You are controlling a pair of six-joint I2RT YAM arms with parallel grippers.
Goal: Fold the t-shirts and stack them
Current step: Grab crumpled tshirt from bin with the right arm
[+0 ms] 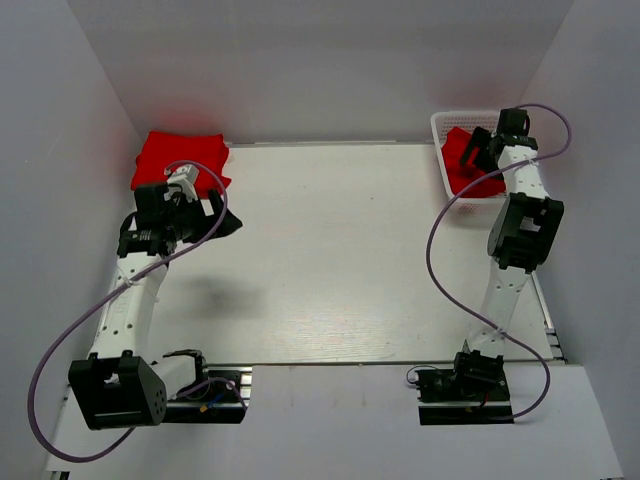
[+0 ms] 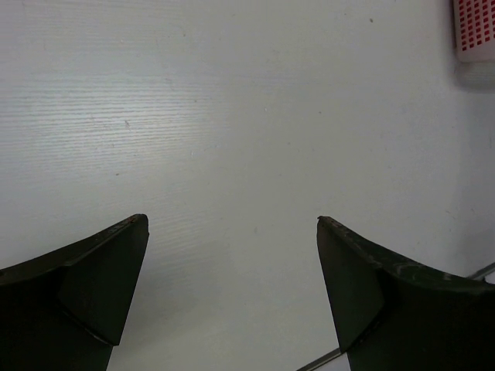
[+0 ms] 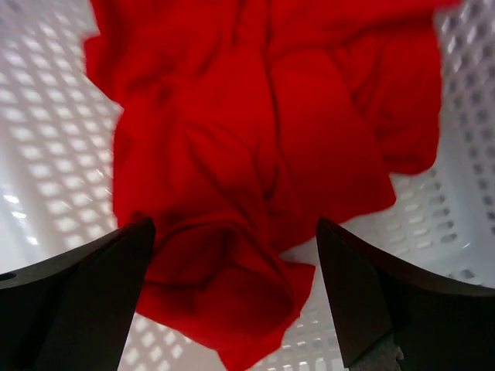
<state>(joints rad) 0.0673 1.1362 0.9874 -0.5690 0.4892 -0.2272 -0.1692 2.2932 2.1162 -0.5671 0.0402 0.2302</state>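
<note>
Two bright red soft-fabric garments are in view. A folded red t-shirt [image 1: 180,160] lies flat at the far left corner of the white table [image 1: 350,250]; whether more lie under it cannot be told. A crumpled red t-shirt [image 3: 247,154] sits inside the white plastic mesh basket [image 3: 46,116] at the far right corner. The left gripper [image 2: 232,224] hangs over bare tabletop near the folded one, jaws spread wide, holding nothing. The right gripper [image 3: 236,224] hovers over the basket, jaws wide on either side of the crumpled cloth and not closed on it.
</note>
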